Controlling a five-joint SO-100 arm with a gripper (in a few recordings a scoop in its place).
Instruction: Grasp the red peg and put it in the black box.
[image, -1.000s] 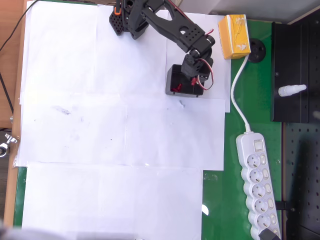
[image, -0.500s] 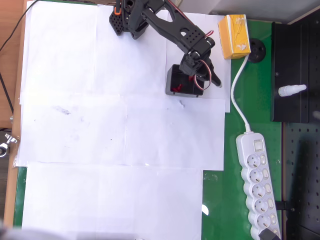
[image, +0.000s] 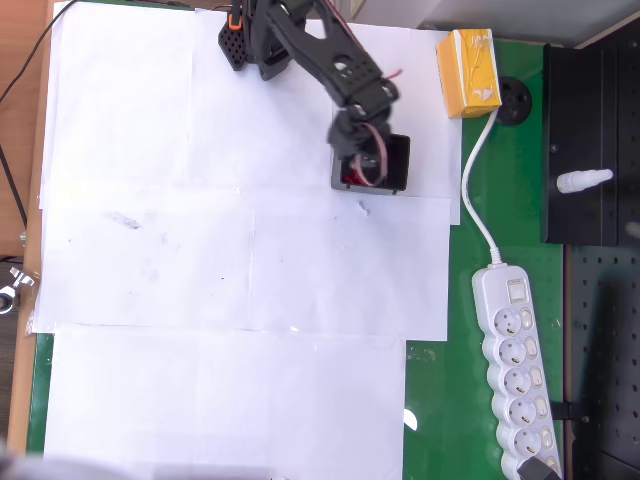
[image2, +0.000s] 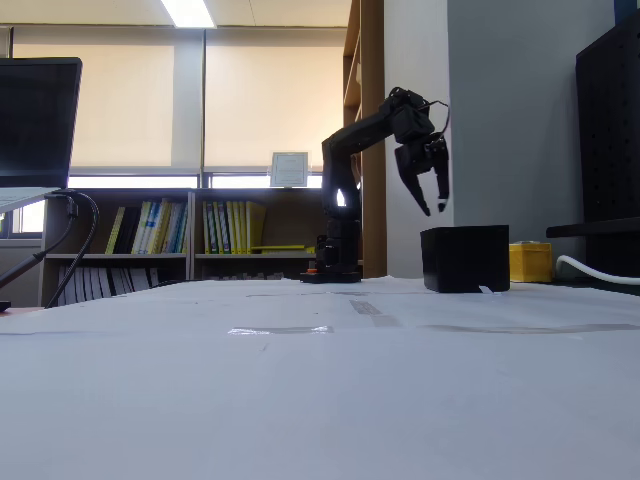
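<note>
White-papered tabletop (image: 200, 300), bookshelves behind; hand (image2: 436, 200) hangs above black box (image2: 465, 258), fingers apart, empty; red peg (image: 349, 180) lies inside; risk: descending fingers clip the wall, shifting it

The black box (image: 392, 160) looks like matt dark plastic with smooth walls; the gripper (image2: 433, 208) above it is matt black plastic too; the white sheets (image: 240, 260) under the box are smooth matt paper; right of the box, the yellow carton (image: 468, 72) looks like card, and the power strip (image: 515, 375) is glossy white plastic.
</note>
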